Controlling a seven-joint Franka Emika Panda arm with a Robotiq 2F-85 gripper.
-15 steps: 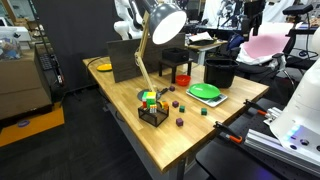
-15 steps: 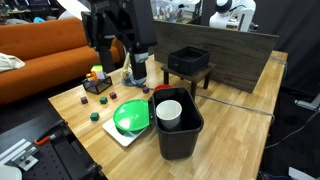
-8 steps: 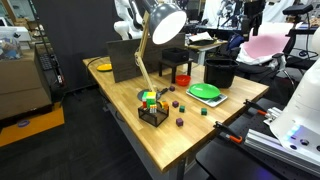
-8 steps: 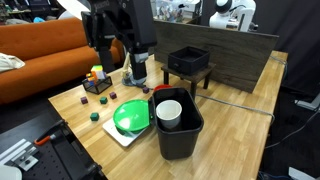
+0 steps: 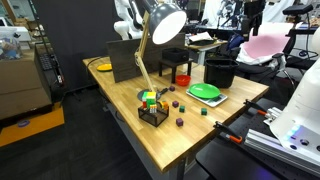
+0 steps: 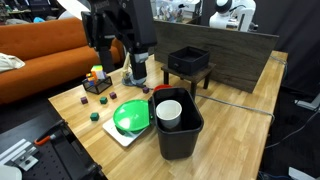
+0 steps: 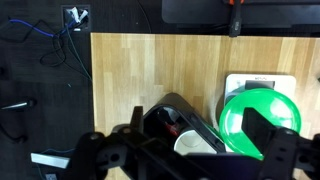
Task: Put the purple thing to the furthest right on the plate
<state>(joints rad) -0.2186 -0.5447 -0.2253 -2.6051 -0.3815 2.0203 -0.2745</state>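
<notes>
In an exterior view, a yellow disc (image 5: 103, 67) is seen at the far left corner of the worktop (image 5: 120, 100), and a lamp (image 5: 163, 22) is bent over the middle. A black wire basket (image 5: 152, 112) is set near the left edge. Small blocks are scattered just beside it on bare wood, and a purple block (image 5: 179, 122) is seen lying closest to the near edge, well apart from the plate (image 5: 205, 92). The green plate is placed towards the right edge, with a black bin (image 5: 220, 71) behind it.

In the wrist view, a wide band of bare wood is shown between the worktop's left edge and the bin. The hand (image 7: 190, 125) is held high with its fingers (image 7: 270, 140) spread wide apart and nothing gripped. Below it, a white cup (image 7: 195, 146) is seen inside the bin. The plate is seen to rest on a white board (image 7: 258, 82) just beside the bin, near the right edge.
</notes>
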